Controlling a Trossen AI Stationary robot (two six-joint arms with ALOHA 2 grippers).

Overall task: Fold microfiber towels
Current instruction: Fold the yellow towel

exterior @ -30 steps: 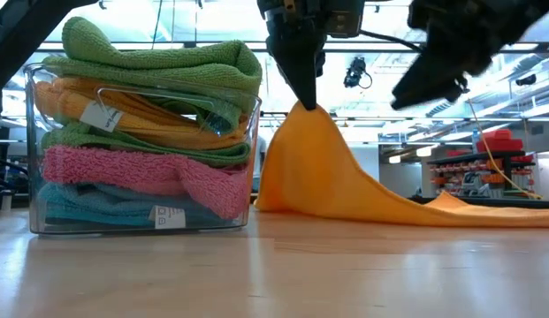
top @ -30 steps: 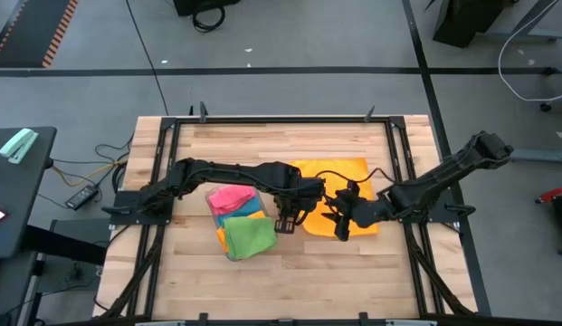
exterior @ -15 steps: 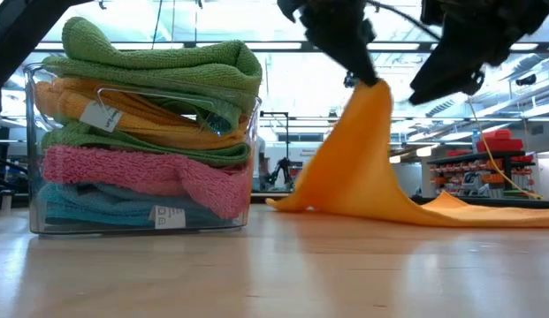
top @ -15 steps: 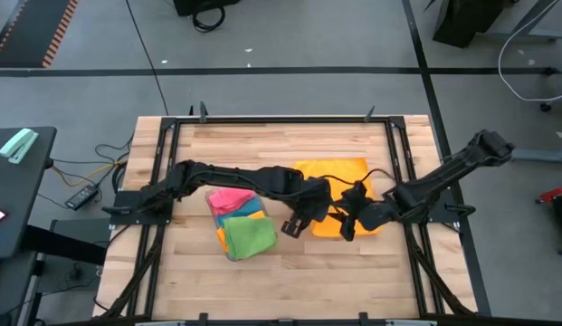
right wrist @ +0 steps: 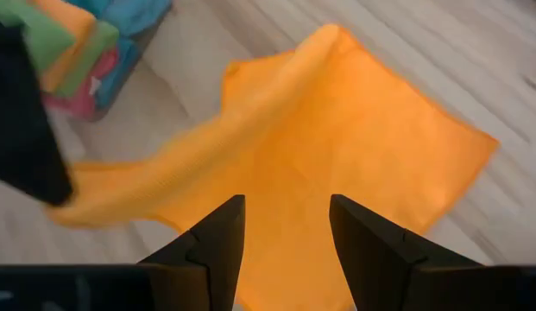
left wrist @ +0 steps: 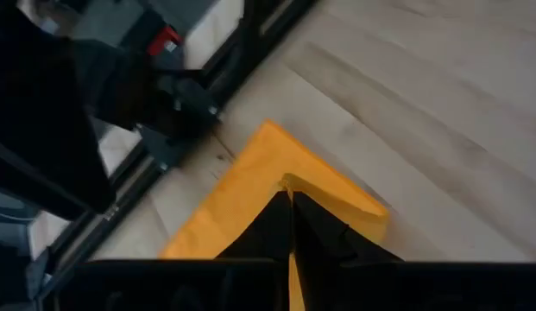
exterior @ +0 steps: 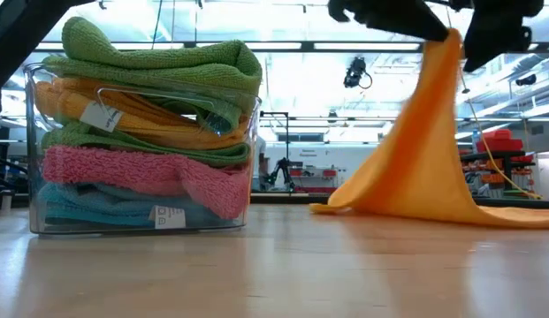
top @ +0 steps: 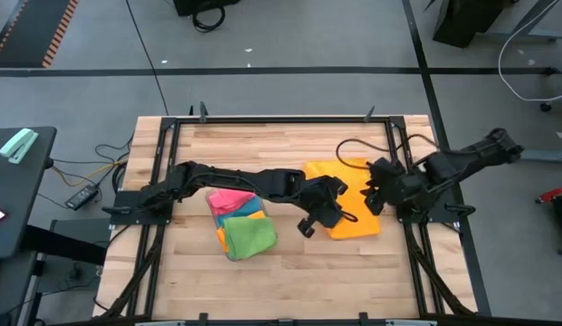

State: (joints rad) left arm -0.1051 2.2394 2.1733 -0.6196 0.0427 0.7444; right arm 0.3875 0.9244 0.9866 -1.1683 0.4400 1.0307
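Observation:
An orange microfiber towel point(top: 351, 217) lies on the table right of centre, and one part of it is drawn up into a peak point(exterior: 444, 53). My left gripper point(exterior: 438, 31) is shut on that peak, above the towel point(right wrist: 337, 147). My right gripper point(right wrist: 285, 233) stands open over the towel's right side, near the table's right edge point(top: 376, 192), with nothing between its fingers. More folded towels, green, orange, pink and blue, are stacked in a clear tray point(exterior: 141, 132). My left gripper pinches a raised bit of the orange towel's edge point(left wrist: 291, 194) between its two shut fingers, slanting down from the table's left side. One layer or several, I cannot tell. That part is lifted clear and the cloth slopes down from it to the rest point(exterior: 486, 212), flat on the table.
The clear tray of folded towels point(top: 240, 217) stands left of the orange towel, under the left arm. Black frame rails point(top: 403, 163) run along the table's sides. Bare wood shows at the near side point(top: 290, 281) and far side.
My left gripper has gone toward the table's right edge and a little up, rolling its wrist, and has carried the held part of the orange towel over the rest, which has stayed flat. My right gripper, still open, has drawn back toward the right edge and risen.

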